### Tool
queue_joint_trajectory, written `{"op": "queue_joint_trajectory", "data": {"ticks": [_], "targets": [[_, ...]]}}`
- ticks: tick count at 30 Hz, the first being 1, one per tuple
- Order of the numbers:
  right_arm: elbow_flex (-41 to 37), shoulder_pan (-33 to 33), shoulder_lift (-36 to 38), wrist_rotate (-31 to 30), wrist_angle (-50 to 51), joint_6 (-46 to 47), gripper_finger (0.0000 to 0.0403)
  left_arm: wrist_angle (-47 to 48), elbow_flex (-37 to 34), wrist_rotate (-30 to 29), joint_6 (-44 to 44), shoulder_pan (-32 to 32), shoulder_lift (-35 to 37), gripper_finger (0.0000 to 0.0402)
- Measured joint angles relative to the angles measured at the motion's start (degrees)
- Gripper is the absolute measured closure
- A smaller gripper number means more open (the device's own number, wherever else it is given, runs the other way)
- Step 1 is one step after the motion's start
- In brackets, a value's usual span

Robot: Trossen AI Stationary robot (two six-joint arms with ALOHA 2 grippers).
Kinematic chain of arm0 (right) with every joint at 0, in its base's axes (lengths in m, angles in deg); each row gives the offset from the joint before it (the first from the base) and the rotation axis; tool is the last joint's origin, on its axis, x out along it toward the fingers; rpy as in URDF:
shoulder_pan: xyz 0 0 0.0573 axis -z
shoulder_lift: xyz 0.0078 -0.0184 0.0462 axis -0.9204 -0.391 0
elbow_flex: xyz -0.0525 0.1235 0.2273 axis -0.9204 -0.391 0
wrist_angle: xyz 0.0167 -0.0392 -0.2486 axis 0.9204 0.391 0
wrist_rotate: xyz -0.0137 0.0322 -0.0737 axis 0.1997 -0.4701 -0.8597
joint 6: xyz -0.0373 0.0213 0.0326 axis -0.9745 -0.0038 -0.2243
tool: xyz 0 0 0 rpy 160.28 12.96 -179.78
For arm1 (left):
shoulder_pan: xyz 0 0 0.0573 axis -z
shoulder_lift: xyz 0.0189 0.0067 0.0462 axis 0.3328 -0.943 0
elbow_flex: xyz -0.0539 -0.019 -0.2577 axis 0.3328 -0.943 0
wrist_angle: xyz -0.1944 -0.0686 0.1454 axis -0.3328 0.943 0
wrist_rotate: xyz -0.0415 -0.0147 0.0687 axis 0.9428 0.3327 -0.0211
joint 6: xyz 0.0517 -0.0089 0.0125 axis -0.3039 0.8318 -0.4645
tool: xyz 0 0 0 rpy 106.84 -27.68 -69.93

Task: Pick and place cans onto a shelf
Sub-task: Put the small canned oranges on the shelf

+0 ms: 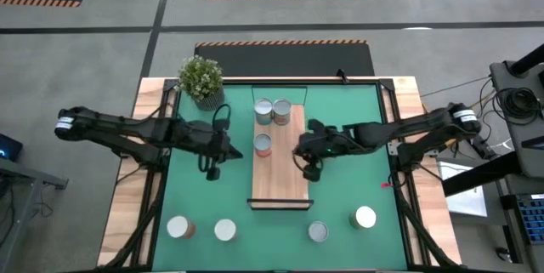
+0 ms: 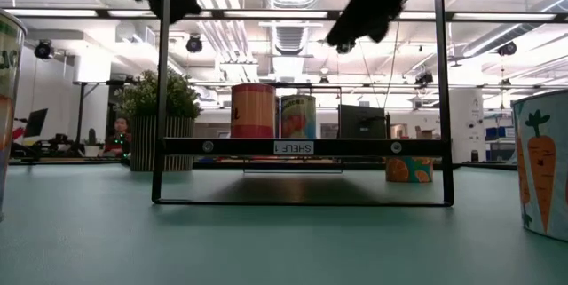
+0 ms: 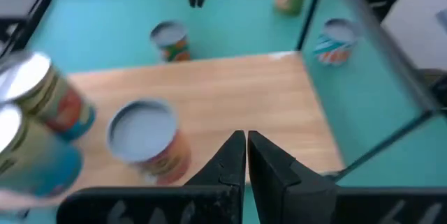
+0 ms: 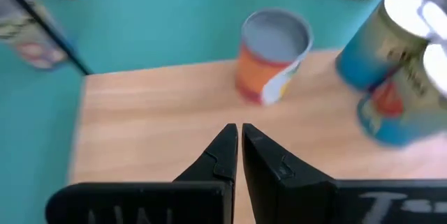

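Observation:
The light-wood shelf [image 1: 279,171] lies on the green mat in the middle of the table. Three cans stand upright on its far half: two side by side at the far end [image 1: 263,110] [image 1: 281,111], and an orange-labelled one [image 1: 263,144] nearer. Several more cans stand on the mat by the near edge [image 1: 180,227] [image 1: 224,230] [image 1: 318,231] [image 1: 365,217]. My left gripper [image 1: 210,171] hovers over the mat just left of the shelf, shut and empty [image 3: 246,139]. My right gripper [image 1: 308,171] hovers at the shelf's right edge, shut and empty [image 4: 239,132].
A potted green plant [image 1: 201,79] stands at the far left corner of the mat. The shelf's near half [image 1: 279,188] is bare wood. A thin dark frame [image 2: 302,147] rises around the shelf in the low view. Wooden table borders flank the mat.

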Motion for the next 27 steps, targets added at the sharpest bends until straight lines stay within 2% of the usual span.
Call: {"op": "queue_joint_trajectory", "data": {"ticks": [7,14,20,27], "targets": [[0.0,-6.51,4.37,-0.41,12.75,13.04,0.039,-4.82,0.0,-0.02,-1.09,3.51,2.47,0.0402],[-1.35,-11.42,4.86,-8.66,24.91,19.71,0.039,-5.57,0.0,-0.04,0.14,3.57,3.12,0.0402],[-8.74,-11.22,7.23,-12.58,21.91,17.46,0.039,-5.54,0.0,-0.04,0.24,3.65,2.93,0.0402],[-21.44,-7.0,14.89,-13.67,9.35,13.2,0.039,-5.53,0.0,-0.07,-0.2,3.62,2.97,0.0402]]}}
